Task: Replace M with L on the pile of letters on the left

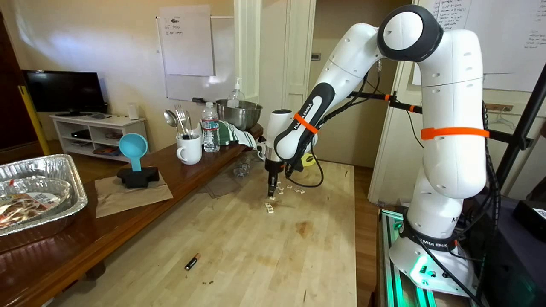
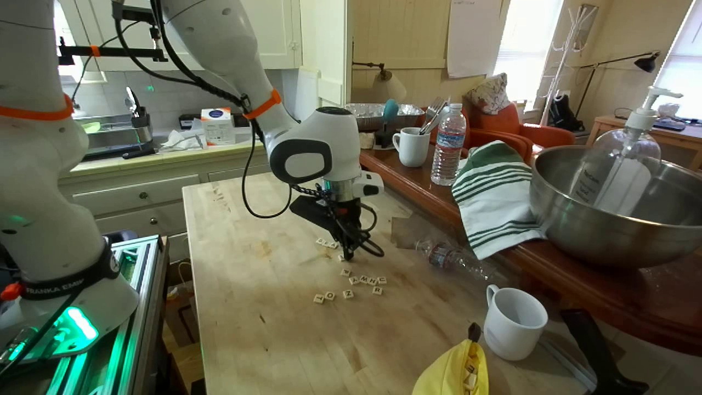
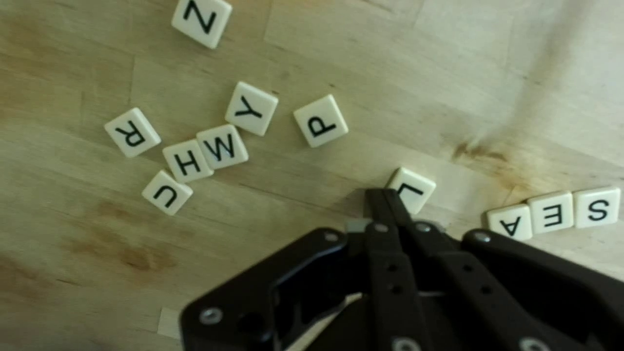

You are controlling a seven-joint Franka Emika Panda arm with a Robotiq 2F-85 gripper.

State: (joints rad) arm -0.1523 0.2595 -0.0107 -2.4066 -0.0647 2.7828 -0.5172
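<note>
The pile of letters is a short row of pale tiles, A, E and S [image 3: 551,214], touching side by side at the right of the wrist view. The row also shows in both exterior views [image 1: 269,208] [image 2: 327,243]. The L tile [image 3: 417,189] lies flat and apart from the A; it shows small in an exterior view [image 2: 341,258]. A tile reading as M or W [image 3: 223,147] touches the H tile [image 3: 187,161] in the loose group. My gripper [image 3: 382,194] is shut, its fingertips together and empty, low at the L's edge and covering a corner; contact is unclear.
Loose tiles P [image 3: 321,121], Y [image 3: 251,108], R [image 3: 132,132], U [image 3: 167,192] and Z [image 3: 202,20] lie around. A plastic bottle [image 2: 452,260], white mug [image 2: 514,323] and yellow pouch [image 2: 452,370] sit on the table. A battery [image 1: 192,262] lies elsewhere. A raised wooden ledge [image 1: 170,179] borders the table.
</note>
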